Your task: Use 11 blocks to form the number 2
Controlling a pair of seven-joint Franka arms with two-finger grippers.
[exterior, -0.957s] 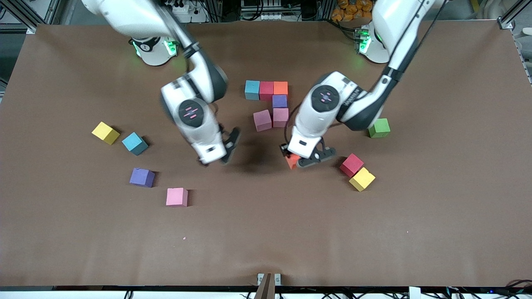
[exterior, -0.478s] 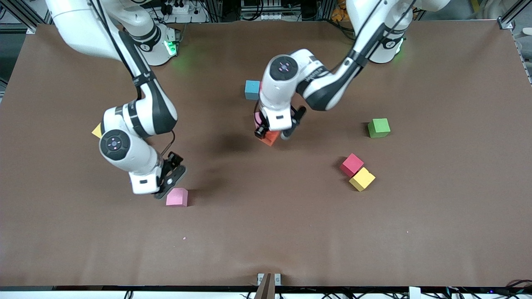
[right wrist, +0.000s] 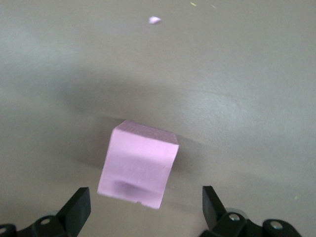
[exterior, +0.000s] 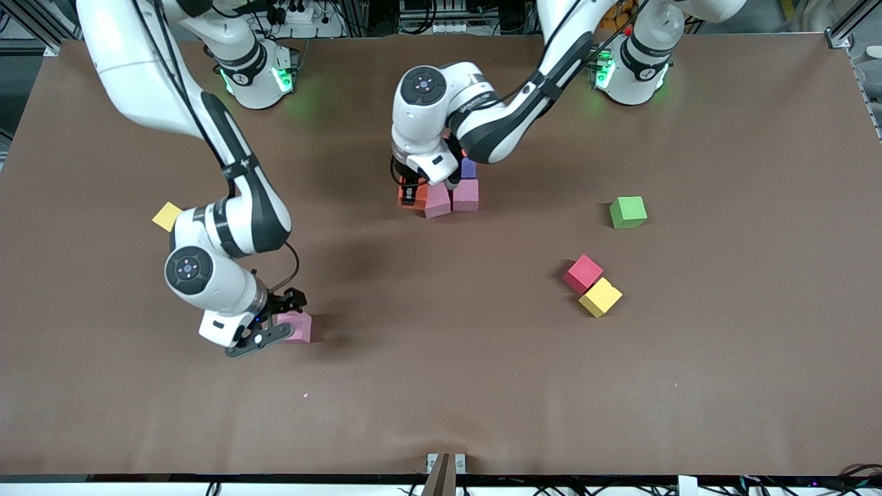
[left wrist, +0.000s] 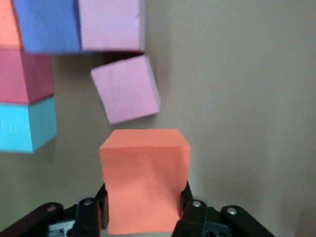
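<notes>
My left gripper is shut on an orange block, holding it well above the table near a tilted pink block, toward the right arm's end. That pink block adjoins a second pink block, a purple block, and red, blue and orange blocks under the left arm. My right gripper is open and above a lone pink block, which is not yet between its fingertips.
A red block and a yellow block touch each other toward the left arm's end, with a green cube farther from the camera. Another yellow block peeks out beside the right arm.
My left gripper carried the orange block away from the camera to beside the pink blocks. My right arm swung toward the camera and came down to above the lone pink block.
</notes>
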